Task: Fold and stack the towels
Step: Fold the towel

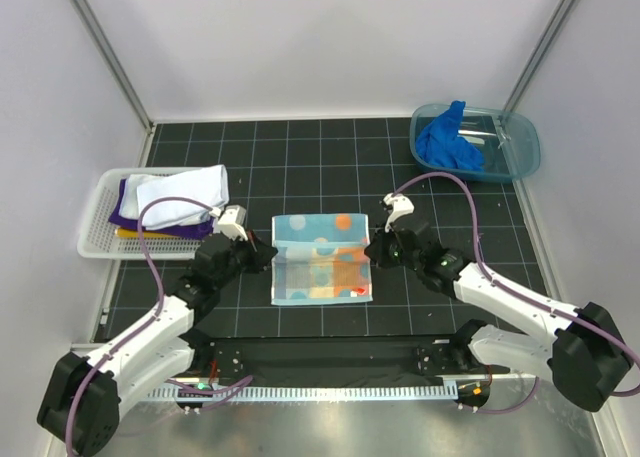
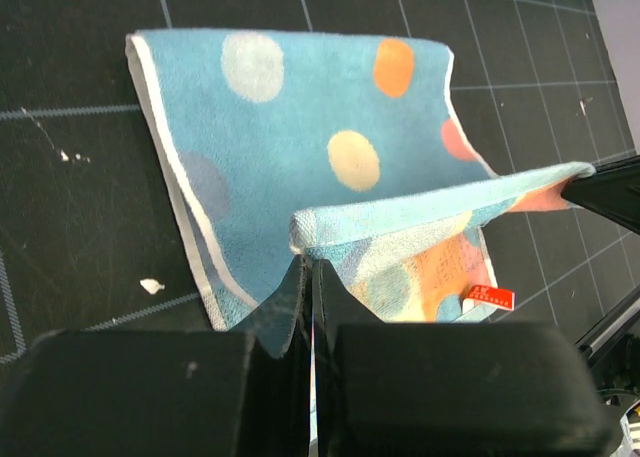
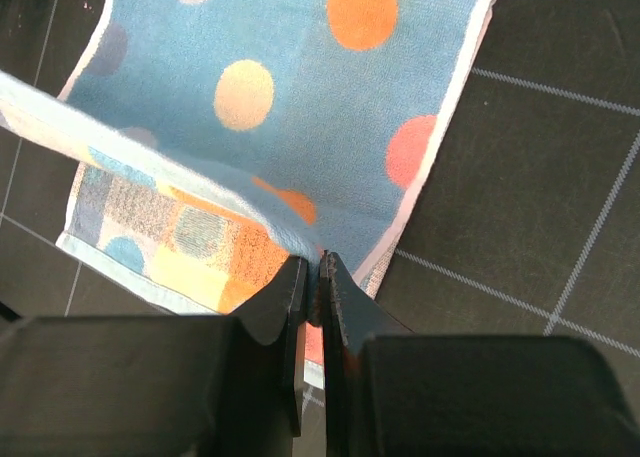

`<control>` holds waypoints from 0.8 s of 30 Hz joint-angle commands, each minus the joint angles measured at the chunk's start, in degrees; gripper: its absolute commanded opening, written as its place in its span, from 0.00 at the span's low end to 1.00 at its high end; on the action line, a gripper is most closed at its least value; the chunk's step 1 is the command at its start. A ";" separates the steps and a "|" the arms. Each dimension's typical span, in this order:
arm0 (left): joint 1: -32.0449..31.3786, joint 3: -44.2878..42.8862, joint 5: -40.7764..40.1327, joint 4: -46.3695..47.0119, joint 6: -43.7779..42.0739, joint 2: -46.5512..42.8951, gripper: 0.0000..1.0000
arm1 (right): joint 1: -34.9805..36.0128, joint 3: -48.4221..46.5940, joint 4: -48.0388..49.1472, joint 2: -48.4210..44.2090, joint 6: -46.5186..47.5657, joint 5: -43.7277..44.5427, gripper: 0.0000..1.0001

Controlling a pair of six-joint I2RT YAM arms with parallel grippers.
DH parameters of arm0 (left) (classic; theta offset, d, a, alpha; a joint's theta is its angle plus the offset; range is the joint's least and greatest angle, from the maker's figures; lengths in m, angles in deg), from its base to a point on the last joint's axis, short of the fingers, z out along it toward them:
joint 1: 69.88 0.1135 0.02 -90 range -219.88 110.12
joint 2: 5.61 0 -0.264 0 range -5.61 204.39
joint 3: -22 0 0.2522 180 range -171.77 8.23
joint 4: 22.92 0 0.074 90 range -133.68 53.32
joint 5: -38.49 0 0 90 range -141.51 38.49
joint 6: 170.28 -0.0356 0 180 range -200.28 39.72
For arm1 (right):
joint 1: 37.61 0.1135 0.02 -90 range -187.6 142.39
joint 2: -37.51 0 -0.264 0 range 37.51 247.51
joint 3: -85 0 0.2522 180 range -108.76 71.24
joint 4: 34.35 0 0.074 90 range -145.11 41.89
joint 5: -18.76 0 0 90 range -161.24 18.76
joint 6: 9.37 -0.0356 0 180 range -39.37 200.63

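Left gripper (image 2: 308, 269) clamped shut on spotted towel (image 2: 300, 117) edge — right gripper (image 3: 312, 267) pinching opposite edge, fold raised.

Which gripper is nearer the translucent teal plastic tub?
Right. The right gripper, pinching the spotted light blue towel's right edge, sits to the tub's near left; the left gripper pinches the opposite edge, farther off.
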 commanded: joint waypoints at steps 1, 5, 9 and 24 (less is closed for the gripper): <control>-0.18 1.65 0.20 1.24 0.63 -1.10 0.01 | 0.59 1.28 2.69 -1.49 -1.46 0.40 0.05; -0.27 3.67 0.72 1.68 1.51 -2.24 0.07 | 1.29 2.34 3.31 -0.70 -1.72 -0.92 0.09; -0.18 4.99 2.48 2.12 1.78 -3.29 0.14 | 2.00 3.39 3.57 -0.26 -2.25 -1.27 0.16; -0.27 -2.36 -1.99 -6.14 7.58 -7.35 0.29 | 3.31 3.84 -2.22 -9.22 -5.85 1.78 0.52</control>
